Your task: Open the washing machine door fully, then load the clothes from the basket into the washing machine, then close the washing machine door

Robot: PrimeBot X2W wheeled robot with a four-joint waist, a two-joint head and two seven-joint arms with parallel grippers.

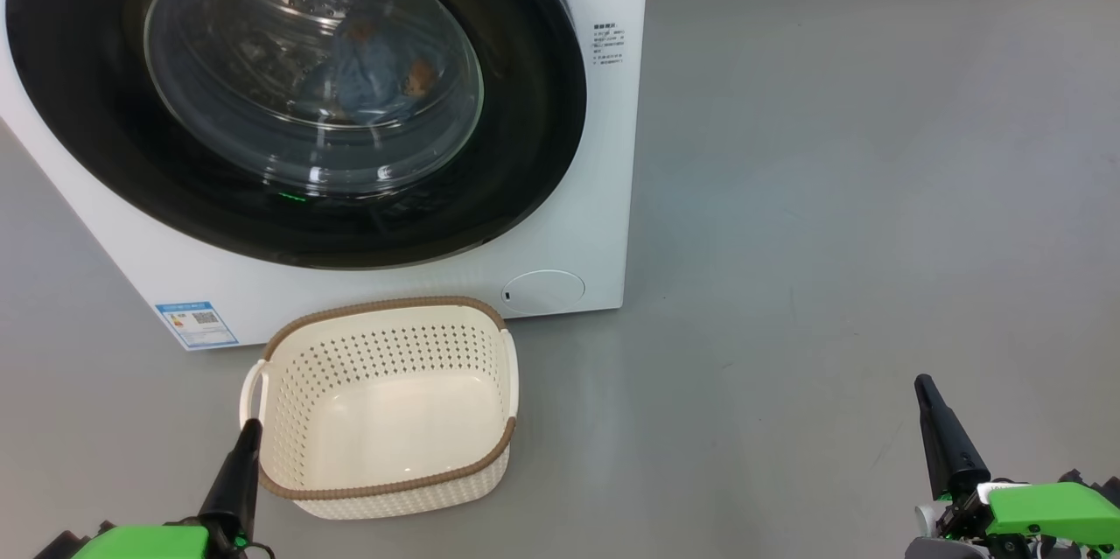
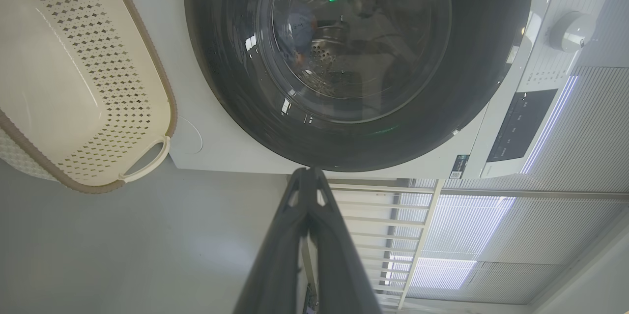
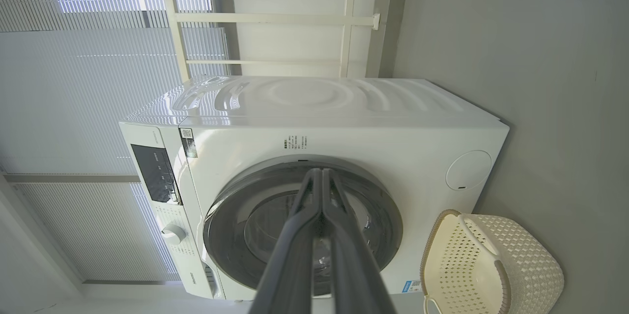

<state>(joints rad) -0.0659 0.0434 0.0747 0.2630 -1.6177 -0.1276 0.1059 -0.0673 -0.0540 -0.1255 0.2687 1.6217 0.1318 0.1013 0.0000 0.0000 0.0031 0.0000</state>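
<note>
The left gripper [image 1: 250, 429] is held shut and empty, with the basket [image 1: 385, 306] found just beside it at 3 o'clock; the right gripper [image 1: 924, 386], likewise shut on nothing, is seen well apart at 3 o'clock. At the basket's 12 o'clock the washing machine door [image 1: 534, 95] is closed; the clothes [image 1: 367, 73] are seen behind its glass.

White boxy washing machine [image 1: 604, 218], round door [image 1: 79, 104] rimmed glossy black; blue clothes [image 1: 367, 73] with orange prints behind its glass. At six o'clock, cream perforated plastic basket [image 1: 385, 349], brown woven-look rim; blue label sticker [image 1: 197, 324] at seven; grey floor [image 1: 831, 192]
</note>
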